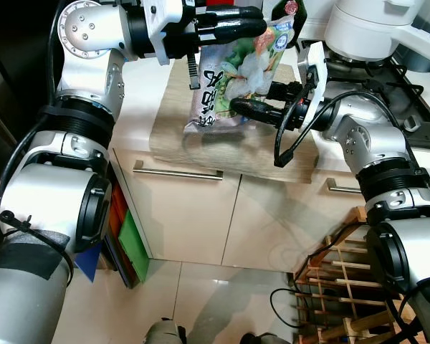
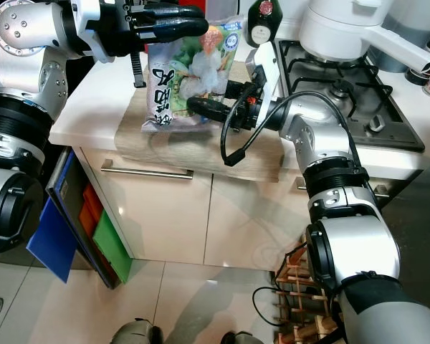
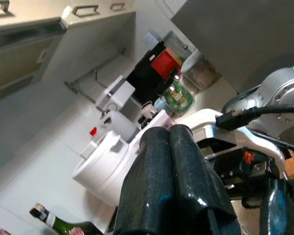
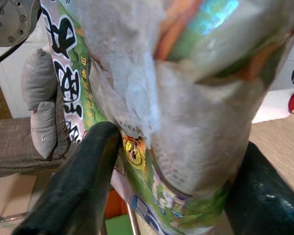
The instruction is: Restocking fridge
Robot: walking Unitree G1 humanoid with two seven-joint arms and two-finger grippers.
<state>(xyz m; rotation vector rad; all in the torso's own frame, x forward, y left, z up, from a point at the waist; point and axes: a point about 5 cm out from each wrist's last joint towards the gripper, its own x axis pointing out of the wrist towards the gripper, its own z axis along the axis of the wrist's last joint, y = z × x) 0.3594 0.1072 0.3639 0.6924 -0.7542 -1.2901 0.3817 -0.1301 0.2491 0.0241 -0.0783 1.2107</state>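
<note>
A printed bag of frozen vegetables (image 1: 229, 79) stands upright over the wooden board (image 1: 201, 150) on the counter, its lower edge close to or on the board. My right gripper (image 1: 247, 97) is shut on the bag's lower right part. In the right wrist view, one black finger (image 4: 88, 171) lies on each side of the bag (image 4: 186, 98). My left gripper (image 1: 261, 25) reaches in from the left at the bag's top edge. Its fingers (image 3: 157, 171) are pressed together, and the left wrist view shows no bag between them.
A dark bottle (image 1: 287, 8) stands behind the bag. A white pot (image 1: 365, 29) sits on the gas hob (image 1: 394, 79) to the right. Below are cabinet fronts with bar handles (image 1: 178, 172), a wooden rack (image 1: 344, 287) on the floor, and coloured folders (image 1: 132, 247) beside the cabinet.
</note>
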